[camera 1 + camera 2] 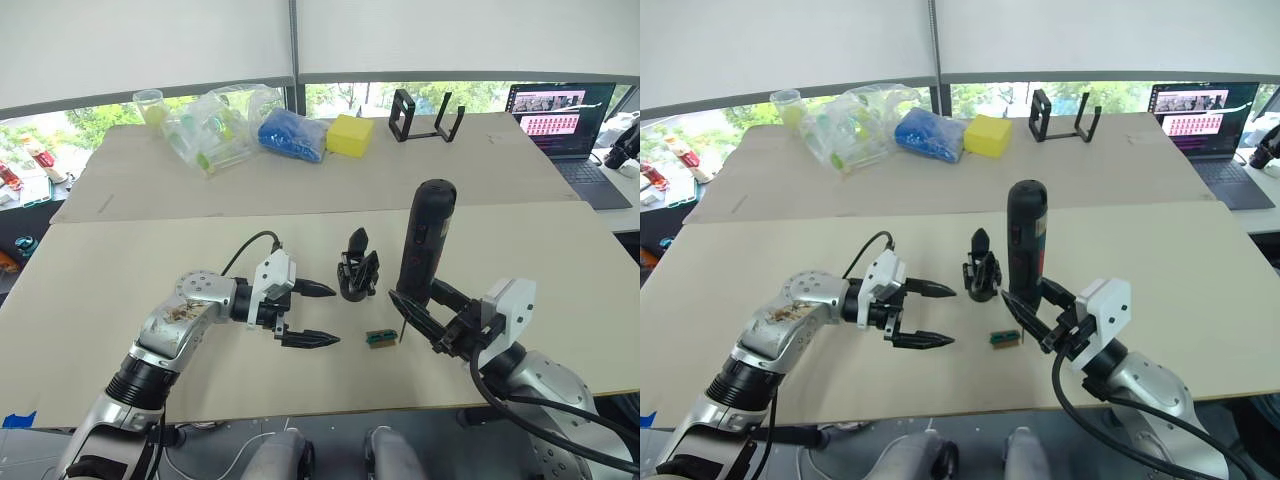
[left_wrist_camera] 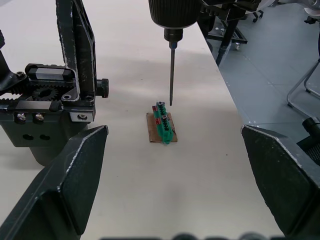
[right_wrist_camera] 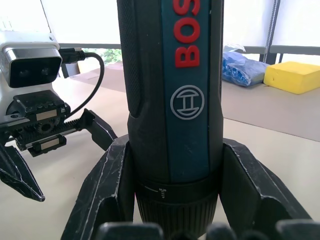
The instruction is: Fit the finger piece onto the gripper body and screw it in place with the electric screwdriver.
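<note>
Right gripper (image 1: 425, 318) grips the electric screwdriver (image 1: 424, 240) upright, bit over small green block (image 1: 379, 338) | left gripper (image 1: 318, 314) spread wide, empty | gripper body (image 1: 357, 275) between them

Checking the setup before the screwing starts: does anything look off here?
Nothing stands out. The right gripper holds the electric screwdriver upright, bit over the small green-and-tan block; the gripper body stands upright beside it.

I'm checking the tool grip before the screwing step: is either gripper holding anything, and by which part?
The right gripper holds the electric screwdriver upright, its fingers clamped on the lower body just above the collar. The left gripper is open, holding nothing.
</note>
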Robot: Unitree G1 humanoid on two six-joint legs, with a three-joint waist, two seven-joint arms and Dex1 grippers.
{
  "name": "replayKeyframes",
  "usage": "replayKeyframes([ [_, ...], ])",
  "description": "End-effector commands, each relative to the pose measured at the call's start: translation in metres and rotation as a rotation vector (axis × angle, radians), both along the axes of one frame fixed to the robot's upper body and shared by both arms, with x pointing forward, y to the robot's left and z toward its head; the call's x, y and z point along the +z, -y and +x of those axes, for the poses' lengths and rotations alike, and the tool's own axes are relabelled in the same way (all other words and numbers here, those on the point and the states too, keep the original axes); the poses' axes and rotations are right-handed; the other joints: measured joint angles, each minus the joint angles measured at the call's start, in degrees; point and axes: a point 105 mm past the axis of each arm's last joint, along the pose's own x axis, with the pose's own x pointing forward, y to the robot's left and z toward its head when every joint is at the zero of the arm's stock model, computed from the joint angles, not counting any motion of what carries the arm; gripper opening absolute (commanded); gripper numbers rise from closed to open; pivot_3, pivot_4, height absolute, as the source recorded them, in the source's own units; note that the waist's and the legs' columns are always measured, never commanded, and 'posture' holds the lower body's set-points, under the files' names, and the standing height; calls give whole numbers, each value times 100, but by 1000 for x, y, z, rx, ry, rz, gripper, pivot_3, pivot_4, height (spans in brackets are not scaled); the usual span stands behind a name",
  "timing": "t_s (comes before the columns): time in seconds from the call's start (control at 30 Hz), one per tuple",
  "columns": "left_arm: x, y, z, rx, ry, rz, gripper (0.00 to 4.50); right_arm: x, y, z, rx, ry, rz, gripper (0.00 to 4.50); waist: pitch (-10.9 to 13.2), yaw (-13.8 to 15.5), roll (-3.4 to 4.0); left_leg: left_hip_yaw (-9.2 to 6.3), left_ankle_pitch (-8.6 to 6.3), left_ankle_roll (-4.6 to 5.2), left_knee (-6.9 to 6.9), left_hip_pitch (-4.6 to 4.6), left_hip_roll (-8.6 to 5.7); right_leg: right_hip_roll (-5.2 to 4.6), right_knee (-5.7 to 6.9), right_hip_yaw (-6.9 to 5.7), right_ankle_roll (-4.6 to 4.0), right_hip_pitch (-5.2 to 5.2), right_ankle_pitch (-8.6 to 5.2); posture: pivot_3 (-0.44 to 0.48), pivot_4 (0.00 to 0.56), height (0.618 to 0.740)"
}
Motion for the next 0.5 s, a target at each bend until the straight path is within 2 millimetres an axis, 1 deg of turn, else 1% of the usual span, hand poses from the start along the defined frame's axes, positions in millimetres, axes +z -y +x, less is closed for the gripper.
replayKeyframes([
  [0.03, 9, 1, 0, -7, 44, -21, 4500, 20, -4, -8, 31, 90, 24, 1915, 0, 1, 0, 0, 0, 0, 0, 0, 0, 0, 0, 0, 0, 0, 0, 0, 150, 740],
  [0.1, 8, 1, -1, -9, 43, -20, 4500, 26, -3, -8, 26, 104, 42, 1915, 0, 0, 0, 0, 0, 0, 0, 0, 0, 0, 0, 0, 0, 0, 0, 0, 150, 740],
  [0.27, 8, 1, -1, -18, 42, -18, 4500, 31, -3, -6, 24, 125, 54, 1915, 0, 1, -1, 0, 0, 0, 0, 0, 0, 0, 0, 0, 0, 0, 0, 0, 150, 740],
  [0.5, 7, 2, -3, -36, 48, -8, 4500, 29, -4, -3, 19, 126, 53, 1915, 0, 4, -1, -1, 0, 0, 0, 0, 0, 0, 0, -1, 0, -1, 0, 0, 150, 740],
])
